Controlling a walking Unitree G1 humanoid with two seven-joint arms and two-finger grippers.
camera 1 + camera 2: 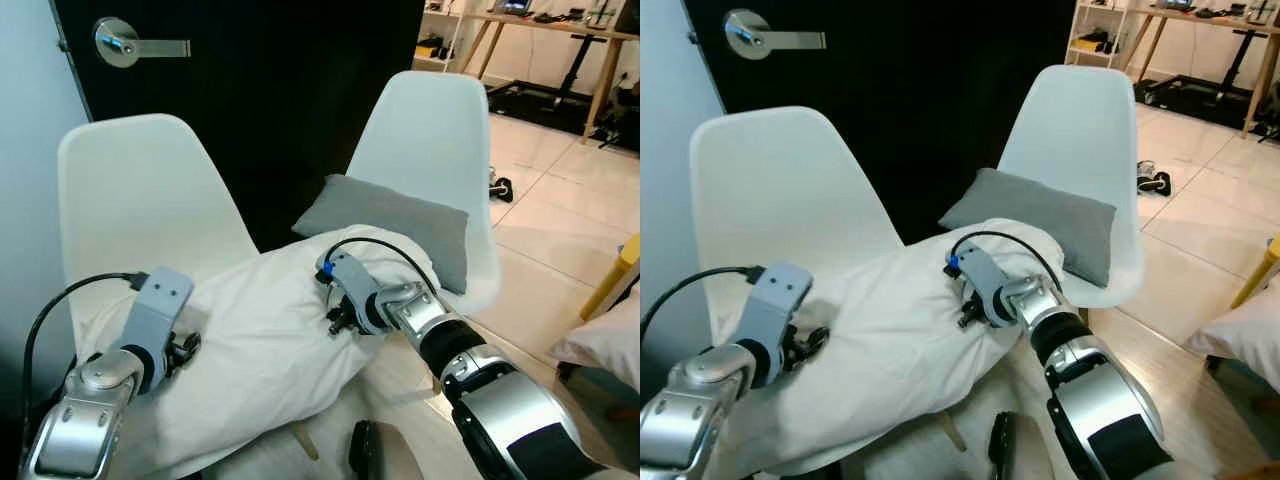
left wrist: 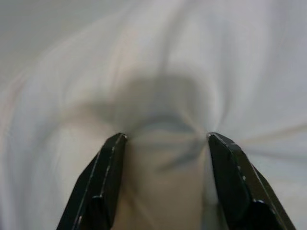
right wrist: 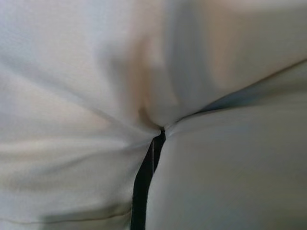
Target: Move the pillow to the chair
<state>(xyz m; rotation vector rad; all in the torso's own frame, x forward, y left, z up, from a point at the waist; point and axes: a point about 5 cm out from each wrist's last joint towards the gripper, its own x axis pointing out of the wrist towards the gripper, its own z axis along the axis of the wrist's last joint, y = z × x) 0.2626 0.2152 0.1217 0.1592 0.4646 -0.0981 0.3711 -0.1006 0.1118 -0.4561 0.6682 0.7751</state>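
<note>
- Two white chairs stand side by side before a black door [image 1: 280, 100]: the left chair [image 1: 140, 190] and the right chair [image 1: 435, 130].
- The white pillow [image 1: 265, 340] lies across both seats, mostly on the left chair, one end reaching the right chair's seat.
- A grey cushion [image 1: 400, 222] rests on the right chair, just behind the pillow's end.
- The left end effector [image 2: 165, 143] is open over the pillow, holding nothing.
- The right end effector [image 1: 340, 320] is pressed into the pillow, grasping its cloth.
</note>
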